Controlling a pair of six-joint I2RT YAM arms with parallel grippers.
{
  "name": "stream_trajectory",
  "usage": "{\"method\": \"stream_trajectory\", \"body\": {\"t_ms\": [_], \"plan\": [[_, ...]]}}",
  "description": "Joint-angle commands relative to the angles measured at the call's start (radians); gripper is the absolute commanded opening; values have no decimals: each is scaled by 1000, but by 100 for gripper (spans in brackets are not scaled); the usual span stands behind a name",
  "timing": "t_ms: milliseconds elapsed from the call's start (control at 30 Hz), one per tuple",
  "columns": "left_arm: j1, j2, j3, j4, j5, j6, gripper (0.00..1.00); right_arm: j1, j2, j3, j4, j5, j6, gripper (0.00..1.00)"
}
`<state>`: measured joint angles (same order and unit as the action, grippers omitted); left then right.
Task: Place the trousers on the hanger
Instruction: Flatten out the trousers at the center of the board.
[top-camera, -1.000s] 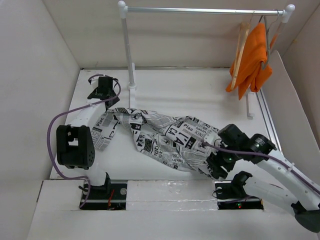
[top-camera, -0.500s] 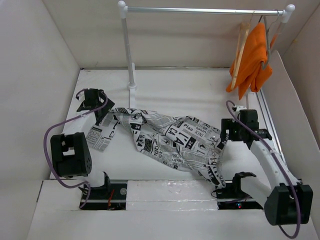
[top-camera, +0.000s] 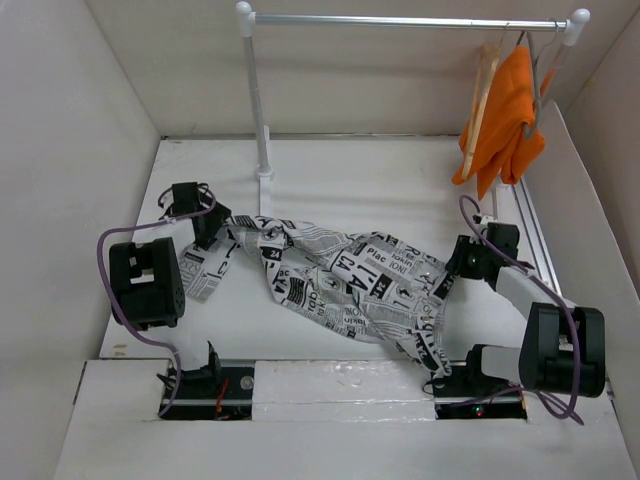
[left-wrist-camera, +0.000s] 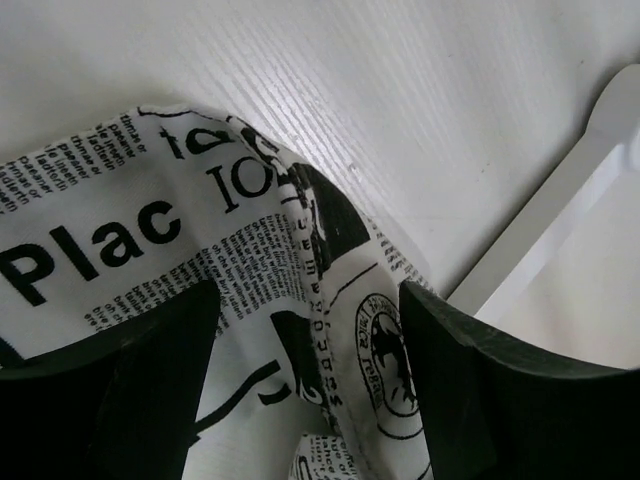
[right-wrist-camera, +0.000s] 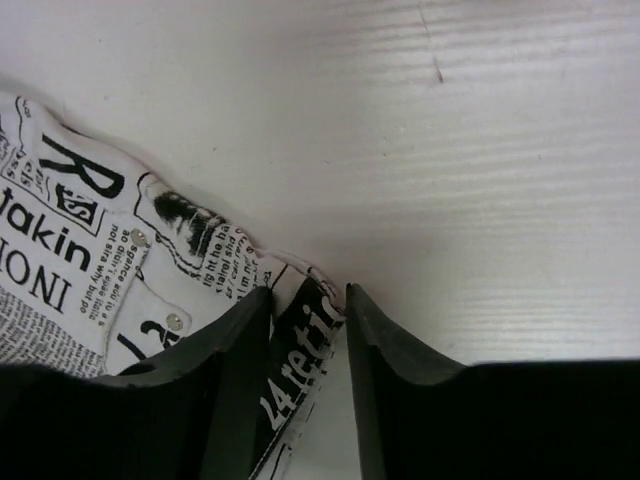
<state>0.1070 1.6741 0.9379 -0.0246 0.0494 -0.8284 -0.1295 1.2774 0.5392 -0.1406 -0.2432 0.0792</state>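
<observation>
My left pincer (left-wrist-camera: 308, 300) stands released astride the trousers (left-wrist-camera: 120, 235) on the desk (left-wrist-camera: 420, 90); my right pincer (right-wrist-camera: 307, 300) closely flanks their hem, whether gripping I cannot tell.

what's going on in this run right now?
Both arms are working on the trousers, which lie spread across the table. The left claw stands open over the left end, with cloth between its fingers. The right claw has its fingers close on either side of a fold at the right edge; whether it grips is unclear. The hanger hangs on the rail beside the orange garment. The trousers are not on it yet.
</observation>
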Motion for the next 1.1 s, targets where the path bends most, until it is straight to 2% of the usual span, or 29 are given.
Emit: {"method": "stream_trajectory", "body": {"t_ms": [0,33,67,100,133,200,233,300,367,433,500,567,600,633,800,900,967,1067], "plan": [[0,12,-7,55,26,-40,67,-24,-30,-35,70,-96,19,38],[0,28,-5,66,29,-40,59,-24,-35,-35,68,-113,10,31],[0,36,-2,78,29,-35,46,-24,-32,-33,70,-119,5,17],[0,47,18,78,30,-32,18,-33,-29,-22,67,-119,-5,0],[0,68,31,78,39,-25,1,-33,-29,-10,56,-143,-40,0],[0,76,102,-4,29,6,0,-47,-59,58,1,-163,-67,0],[0,50,117,-21,12,23,0,-56,-91,83,-80,-139,-125,0],[0,-9,146,-53,-8,75,0,-56,-246,143,-170,-94,-147,0],[0,-114,168,-118,-90,95,0,-56,-407,243,-290,-30,-162,0],[0,-244,179,-142,-153,118,0,12,-438,385,-454,69,-193,0],[0,-328,182,-179,-206,121,0,34,-475,438,-499,65,-196,0],[0,-488,183,-208,-322,120,0,68,-481,519,-580,50,-214,0],[0,-488,187,-215,-322,120,0,77,-484,550,-580,50,-214,0],[0,-561,190,-219,-377,129,0,90,-486,582,-632,67,-222,0],[0,-626,344,-350,-433,175,0,194,-536,772,-776,209,-246,0],[0,-659,448,-416,-488,233,0,247,-619,821,-839,267,-248,0],[-44,-677,519,-454,-532,325,0,267,-674,850,-971,326,-249,0],[-53,-692,518,-483,-534,354,0,268,-688,848,-1024,369,-259,0]]}}
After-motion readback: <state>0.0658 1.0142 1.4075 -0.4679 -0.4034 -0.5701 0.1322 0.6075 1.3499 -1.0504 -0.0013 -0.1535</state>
